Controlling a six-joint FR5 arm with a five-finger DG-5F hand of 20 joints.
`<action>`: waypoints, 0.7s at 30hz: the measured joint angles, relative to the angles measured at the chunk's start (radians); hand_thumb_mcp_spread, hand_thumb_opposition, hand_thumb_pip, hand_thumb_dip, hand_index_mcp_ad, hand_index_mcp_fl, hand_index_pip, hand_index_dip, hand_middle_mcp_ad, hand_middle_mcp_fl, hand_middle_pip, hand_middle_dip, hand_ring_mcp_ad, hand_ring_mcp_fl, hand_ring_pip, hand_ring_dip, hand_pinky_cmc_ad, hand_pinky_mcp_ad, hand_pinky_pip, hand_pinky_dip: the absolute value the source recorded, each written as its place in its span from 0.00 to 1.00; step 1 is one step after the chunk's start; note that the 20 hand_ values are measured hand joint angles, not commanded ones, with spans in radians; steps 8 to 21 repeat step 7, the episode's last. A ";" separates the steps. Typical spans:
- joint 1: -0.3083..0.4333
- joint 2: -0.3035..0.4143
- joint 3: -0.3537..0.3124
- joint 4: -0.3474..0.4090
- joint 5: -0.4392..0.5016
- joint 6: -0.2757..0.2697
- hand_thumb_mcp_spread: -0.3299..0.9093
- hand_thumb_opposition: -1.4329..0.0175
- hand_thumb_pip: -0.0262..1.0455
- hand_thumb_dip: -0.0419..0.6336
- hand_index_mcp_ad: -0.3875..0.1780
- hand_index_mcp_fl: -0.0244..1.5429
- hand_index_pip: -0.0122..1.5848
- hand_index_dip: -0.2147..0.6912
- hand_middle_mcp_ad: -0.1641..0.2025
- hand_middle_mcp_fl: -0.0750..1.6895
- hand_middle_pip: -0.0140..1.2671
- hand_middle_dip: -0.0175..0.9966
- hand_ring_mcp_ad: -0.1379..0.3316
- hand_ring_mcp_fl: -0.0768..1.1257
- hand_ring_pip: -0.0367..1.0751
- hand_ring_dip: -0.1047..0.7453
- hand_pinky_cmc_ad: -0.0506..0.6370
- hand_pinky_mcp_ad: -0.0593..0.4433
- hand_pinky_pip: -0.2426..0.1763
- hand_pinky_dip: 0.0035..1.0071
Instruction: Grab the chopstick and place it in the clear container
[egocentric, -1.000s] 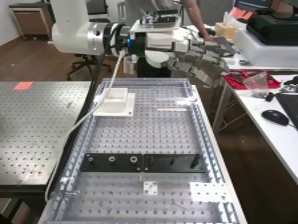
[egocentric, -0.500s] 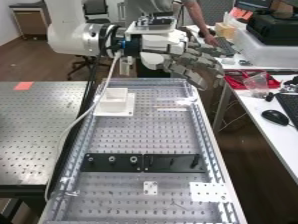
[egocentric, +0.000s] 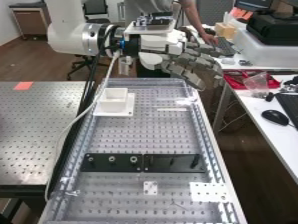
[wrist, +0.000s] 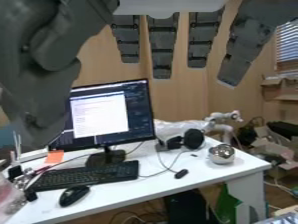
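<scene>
While the hand (egocentric: 181, 70) hangs up high near the far end of the bench (egocentric: 123, 135), we can see that its fingers are stretched out and let go, with nothing held in them. They are dark grey and chunky, like hard blocks joined in rows. Down on the bench we see a thin, pale, straight stick (egocentric: 171, 109), which looks like the chopstick. It lies flat and sideways, near the right rail, well apart from the hand. We can't tell which thing is the clear container.

Just beside the left rail, we see a smooth white box (egocentric: 114, 97) with square sides and an open top, sitting on a flat white plate (egocentric: 126, 111). The bench is grey and bumpy-looking, full of tiny round holes, with long shiny rails down its sides. Closer to us, two flat black bars (egocentric: 100, 167) lie end to end across it, with little round bits on them.

From the wrist, we see the hand's long blocky fingers (wrist: 163, 45) hanging straight, and its big, rounded thumb. Past them is a smooth white desk (wrist: 149, 192) with a flat screen (wrist: 100, 115), a black keyboard (wrist: 86, 175), a round-backed mouse (wrist: 74, 195) and a shiny silver ball-like thing (wrist: 221, 154).
</scene>
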 joint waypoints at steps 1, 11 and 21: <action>0.001 0.000 0.004 -0.006 0.001 0.000 0.32 0.44 0.70 0.18 0.59 0.05 0.06 0.42 0.68 0.13 0.10 0.40 0.66 0.09 0.12 0.42 0.75 0.77 0.40 0.45; 0.004 0.015 0.000 0.017 -0.001 -0.030 0.32 0.44 0.70 0.18 0.58 0.05 0.06 0.42 0.67 0.13 0.10 0.40 0.66 0.09 0.12 0.42 0.73 0.77 0.40 0.45; 0.004 0.015 0.000 0.017 -0.001 -0.030 0.32 0.44 0.70 0.18 0.58 0.05 0.06 0.42 0.67 0.13 0.10 0.40 0.66 0.09 0.12 0.42 0.73 0.77 0.40 0.45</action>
